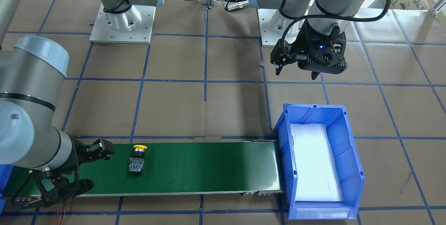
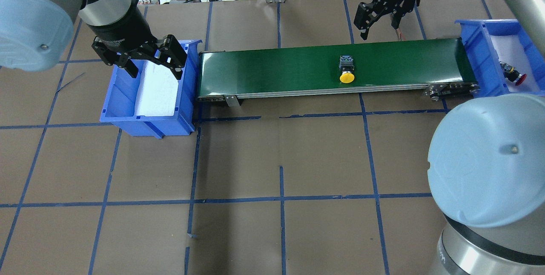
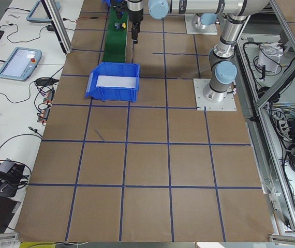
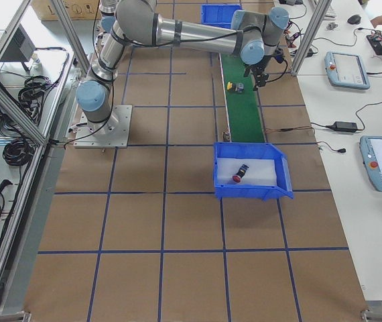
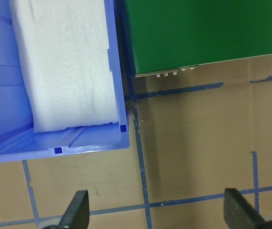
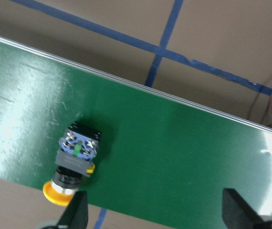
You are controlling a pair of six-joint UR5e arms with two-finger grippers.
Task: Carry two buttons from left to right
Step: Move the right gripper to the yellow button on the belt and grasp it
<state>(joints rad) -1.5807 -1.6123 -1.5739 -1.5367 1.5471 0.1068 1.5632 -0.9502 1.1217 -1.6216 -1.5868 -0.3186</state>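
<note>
The yellow button [image 2: 346,70] is lying on its side on the green conveyor belt [image 2: 272,68], right of the belt's middle, with its mushroom cap pointing toward the robot and its grey contact block pointing away. Nothing is touching it.

The right gripper [image 2: 379,29] is hovering over the belt's far edge, just to the right of that button. Its fingers are spread wide and there is nothing between them. Its wrist camera is looking down on the button [image 6: 74,164] off to one side, with bare green belt between the two fingertips [image 6: 76,212].

The red button [image 2: 514,75] is sitting in the right-hand blue bin [image 2: 472,41] at the belt's right end. It is resting on the white foam liner [image 4: 258,169], probably tipped on its side, though it shows small from here.

Over on the other side, the left gripper [image 2: 153,67] is hanging raised beside the left-hand blue bin [image 2: 144,119]. Its jaws are wide apart and it is carrying nothing. That bin is butting up against the belt's left end and is showing only its white foam pad [image 5: 64,67].

The table [image 2: 276,160] underneath is covered in brown paper with a grid of blue tape.
</note>
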